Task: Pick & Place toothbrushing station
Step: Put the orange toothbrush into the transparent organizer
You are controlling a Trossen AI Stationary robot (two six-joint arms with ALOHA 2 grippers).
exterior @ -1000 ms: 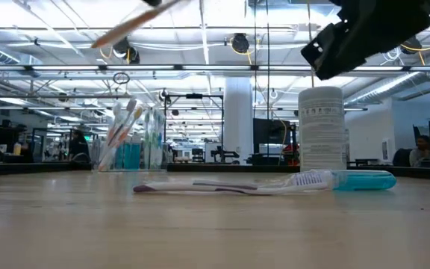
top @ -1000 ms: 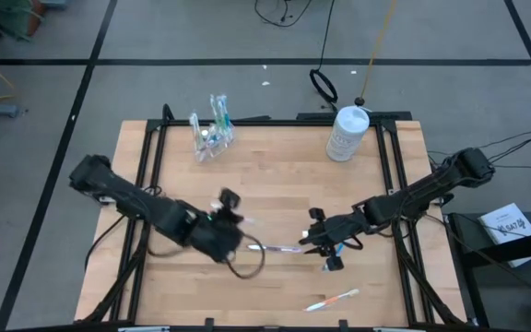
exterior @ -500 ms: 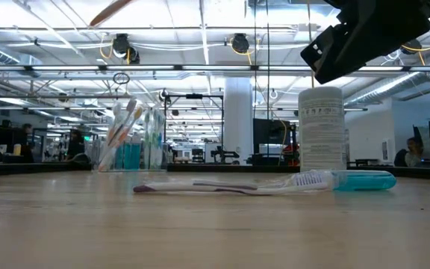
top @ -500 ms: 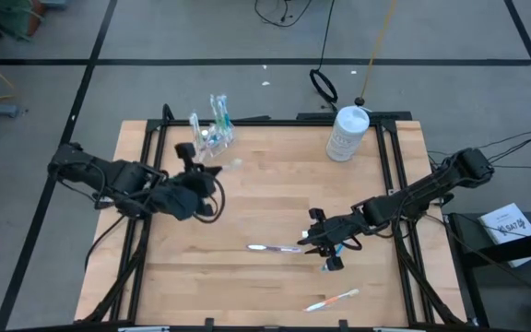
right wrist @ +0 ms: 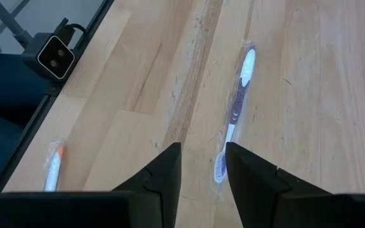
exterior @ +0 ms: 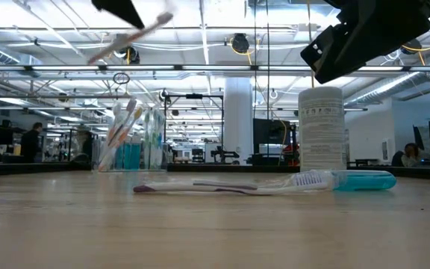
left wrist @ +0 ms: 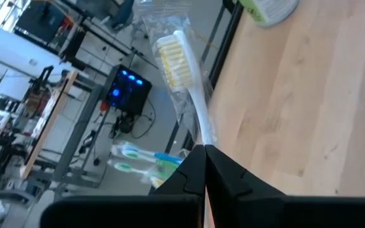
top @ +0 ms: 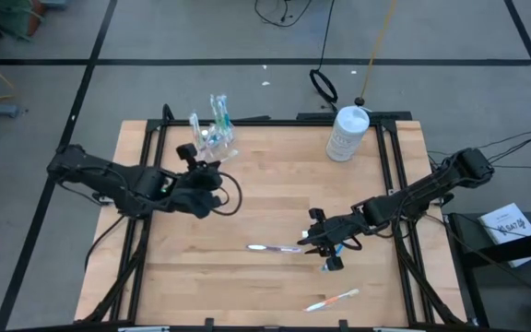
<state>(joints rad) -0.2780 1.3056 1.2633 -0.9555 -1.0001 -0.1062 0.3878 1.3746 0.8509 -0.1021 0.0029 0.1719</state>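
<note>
My left gripper (top: 212,175) is shut on a pale toothbrush (exterior: 129,37) in a clear wrapper, held high just near of the clear cup (top: 212,138). The cup stands at the table's far left and holds several toothbrushes. The held brush's yellowish bristle head (left wrist: 172,57) sticks out past the fingers. My right gripper (right wrist: 201,168) is open above the table's middle right. It hovers by a purple-and-white toothbrush (right wrist: 236,107) that lies flat (top: 275,247). A teal toothbrush (exterior: 364,180) lies next to that brush. My left gripper pinches the toothbrush's handle (left wrist: 203,136) between its two shut fingers, along the brush's length. The bristle head points away past the fingertips. The brush is lifted clear of the table and slants in the low view (exterior: 155,21), one end higher than the other.
A large white bottle (top: 347,134) stands at the far right of the table. An orange toothbrush (top: 332,300) lies near the table's front edge and also shows in the right wrist view (right wrist: 52,166). Bare wood lies between the two arms.
My left gripper has carried the toothbrush from the table's middle toward the far edge and left, then a little right, up to the cup. The brush has stayed lifted and has changed its tilt. My right gripper has kept still.
</note>
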